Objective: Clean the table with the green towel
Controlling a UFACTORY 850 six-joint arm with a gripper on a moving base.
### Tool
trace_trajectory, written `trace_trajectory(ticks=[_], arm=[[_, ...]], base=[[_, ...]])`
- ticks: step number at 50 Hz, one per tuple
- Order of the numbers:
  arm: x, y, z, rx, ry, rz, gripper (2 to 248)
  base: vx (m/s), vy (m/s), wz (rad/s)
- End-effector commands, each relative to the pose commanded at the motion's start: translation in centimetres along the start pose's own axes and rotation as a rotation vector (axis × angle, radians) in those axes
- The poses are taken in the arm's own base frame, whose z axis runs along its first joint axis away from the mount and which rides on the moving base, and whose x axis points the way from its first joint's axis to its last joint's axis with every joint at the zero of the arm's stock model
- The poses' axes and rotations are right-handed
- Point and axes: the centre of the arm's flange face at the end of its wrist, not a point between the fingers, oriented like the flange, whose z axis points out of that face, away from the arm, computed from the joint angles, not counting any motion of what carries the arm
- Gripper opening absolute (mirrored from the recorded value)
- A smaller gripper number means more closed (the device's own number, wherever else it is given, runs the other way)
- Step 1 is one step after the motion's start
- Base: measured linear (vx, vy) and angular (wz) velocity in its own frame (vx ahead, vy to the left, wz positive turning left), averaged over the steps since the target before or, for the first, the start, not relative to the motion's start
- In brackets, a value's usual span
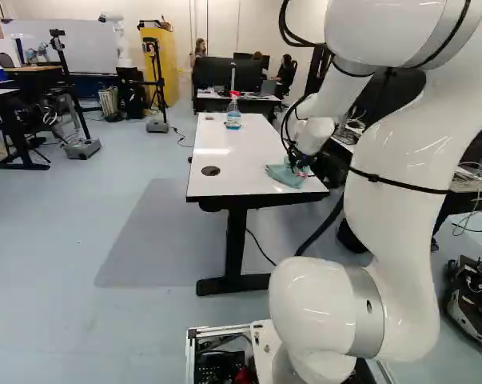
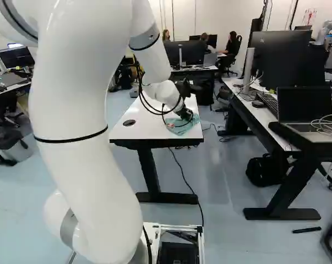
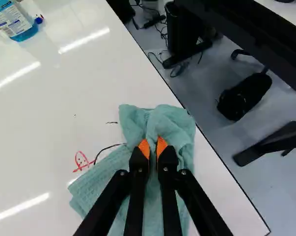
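Gripper fingers are being held close together, a fold of the green towel being pinched between them. From left to right in the left base view, a dark round inset is being shown in the white table, and farther off an upright spray bottle is being borne by it, well apart from the towel. Beside the towel, on the bottle's side, a red drawing and a thin black line are being left exposed, with a short black stroke near them. Rightmost, the towel is being rested on the tabletop, near its long edge. Cleaning is being judged unfinished: these marks are needing to be wiped, and whether anything is being hidden under the cloth cannot be told
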Motion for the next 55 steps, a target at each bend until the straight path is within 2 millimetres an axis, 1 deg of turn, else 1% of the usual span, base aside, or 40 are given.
trace_trajectory(ticks=[8, 16, 37, 55], arm=[[-1.1, 0.1, -1.1, 0.001, -0.006, -0.002, 38], [-1.9, -0.6, -1.8, 0.012, -0.012, -0.016, 38], [-3.3, -3.6, -2.6, 0.057, -0.022, -0.066, 38], [-3.4, -6.8, -2.1, 0.098, -0.026, -0.11, 38]], base=[[0.0, 0.0, 0.0], [0.0, 0.0, 0.0], [0.0, 0.0, 0.0], [0.0, 0.0, 0.0]])
